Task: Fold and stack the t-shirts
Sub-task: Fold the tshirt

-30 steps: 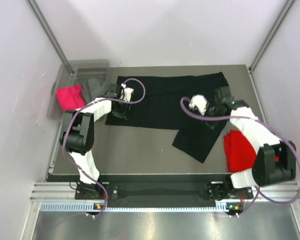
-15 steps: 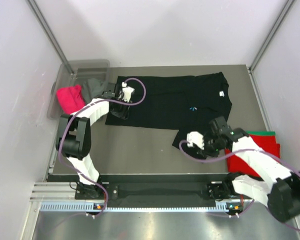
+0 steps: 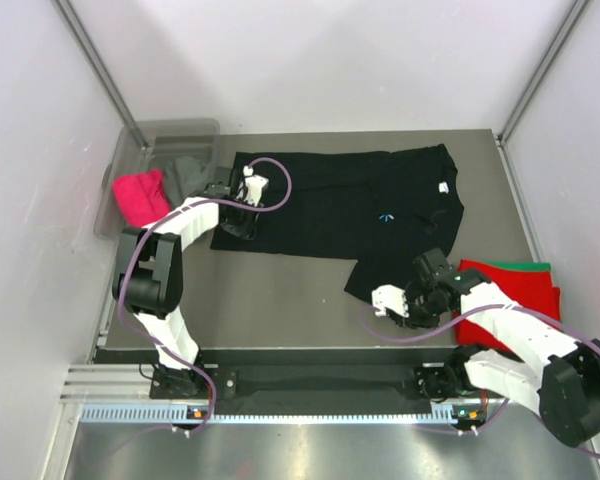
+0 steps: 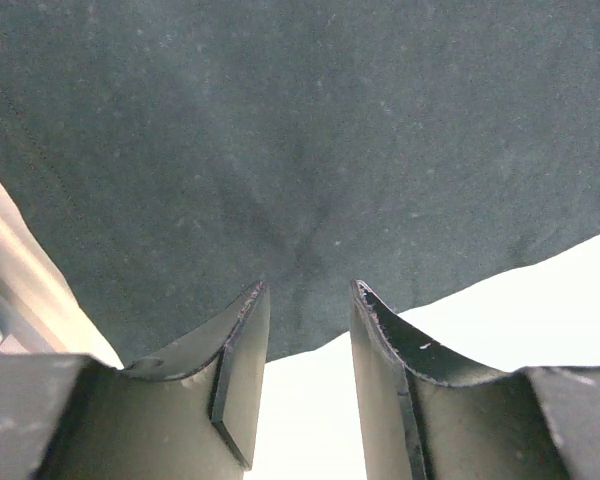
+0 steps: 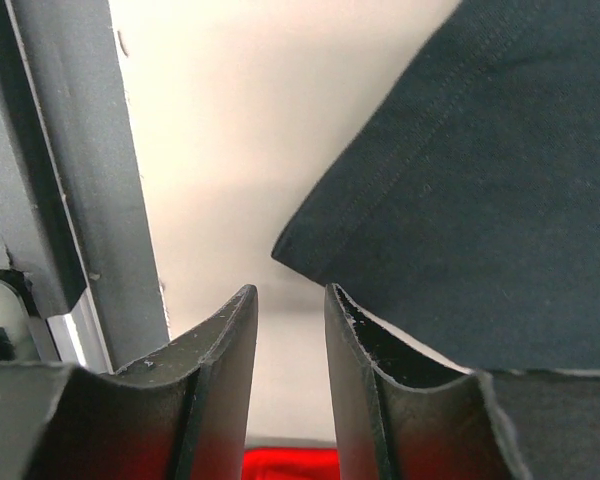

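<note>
A large black t-shirt (image 3: 330,205) with a tiny blue mark (image 3: 385,217) lies spread across the back of the table. My left gripper (image 3: 238,224) hovers at its near-left hem. In the left wrist view that gripper (image 4: 308,290) is open, with the black t-shirt (image 4: 300,150) just past the tips. My right gripper (image 3: 407,305) sits by the shirt's near-right flap. It (image 5: 290,292) is open and empty, the black corner (image 5: 480,180) lying ahead and right of it. A red t-shirt (image 3: 510,300) rests on a green one (image 3: 528,266) at the right.
A translucent tub (image 3: 170,135) at the back left holds a pink t-shirt (image 3: 140,195) and a grey one (image 3: 188,175). The table's front rail (image 5: 70,200) runs close to the right gripper. Cage walls and posts stand at both sides.
The right arm has swung from over the black shirt's right side down toward the front edge, uncovering the blue mark and the green shirt. The left arm has barely moved.
</note>
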